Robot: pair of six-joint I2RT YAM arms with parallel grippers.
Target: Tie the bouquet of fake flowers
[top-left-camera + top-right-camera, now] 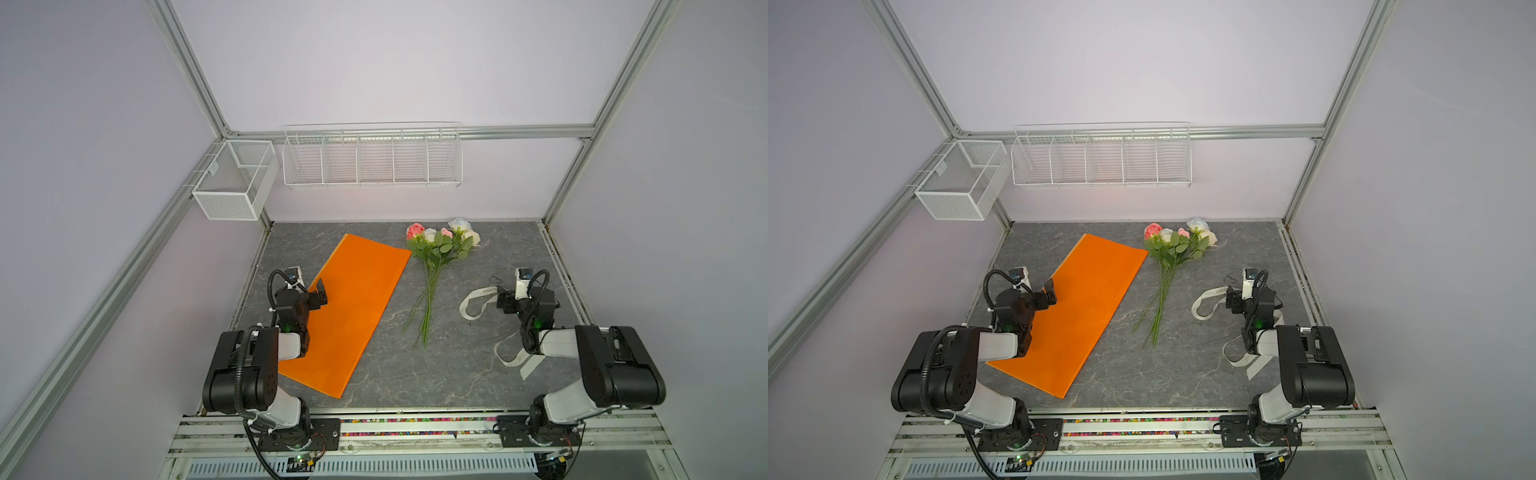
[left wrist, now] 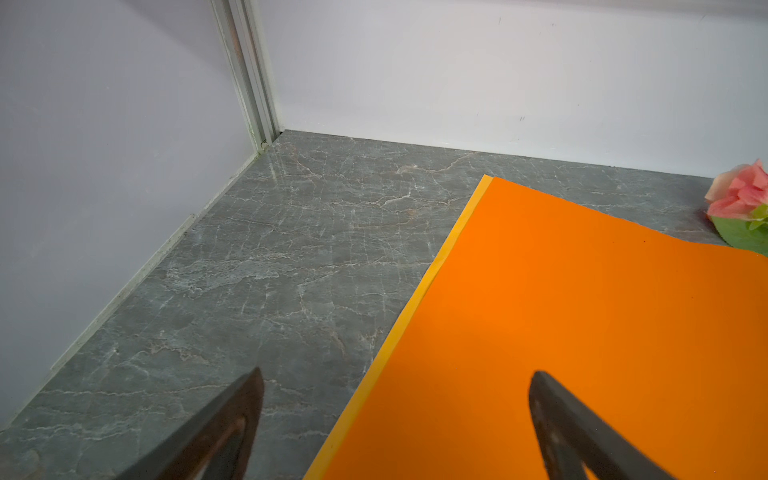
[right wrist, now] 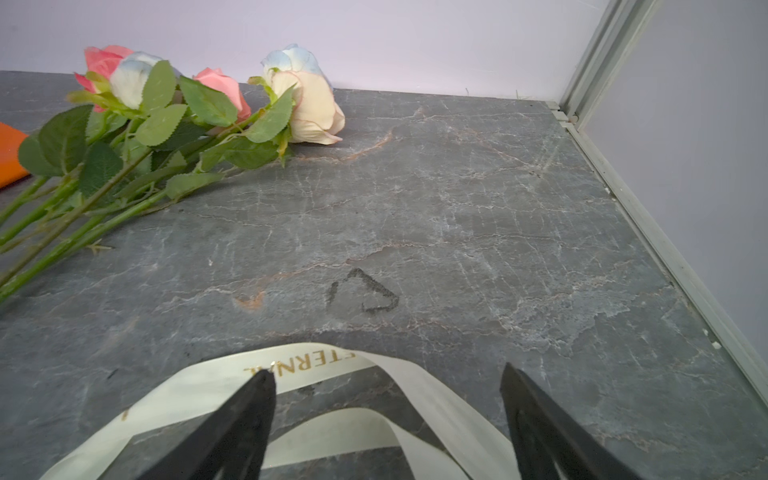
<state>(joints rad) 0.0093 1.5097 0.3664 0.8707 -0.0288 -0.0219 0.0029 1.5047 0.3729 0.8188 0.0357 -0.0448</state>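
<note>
The bouquet of fake flowers (image 1: pixel 436 255) (image 1: pixel 1172 253) lies loose on the grey table, heads toward the back wall, thin green stems fanned toward the front. The right wrist view shows its pink, white, cream and pale blue roses (image 3: pixel 166 120); the left wrist view shows one pink rose (image 2: pixel 737 195). My left gripper (image 1: pixel 318 296) (image 1: pixel 1049 293) (image 2: pixel 397 374) is open above the left edge of the orange paper sheet (image 1: pixel 353 307) (image 2: pixel 582 332). My right gripper (image 1: pixel 500 297) (image 1: pixel 1230 297) (image 3: pixel 387 370) is open just above a loop of the cream printed ribbon (image 1: pixel 478 303) (image 3: pixel 316 361), right of the stems.
More ribbon (image 1: pixel 519 361) trails under the right arm. A white wire rack (image 1: pixel 372 156) hangs on the back wall and a mesh basket (image 1: pixel 235 178) on the left wall. A black scribble (image 3: pixel 365 291) marks the table (image 1: pixel 457 374). Aluminium frame rails border the table.
</note>
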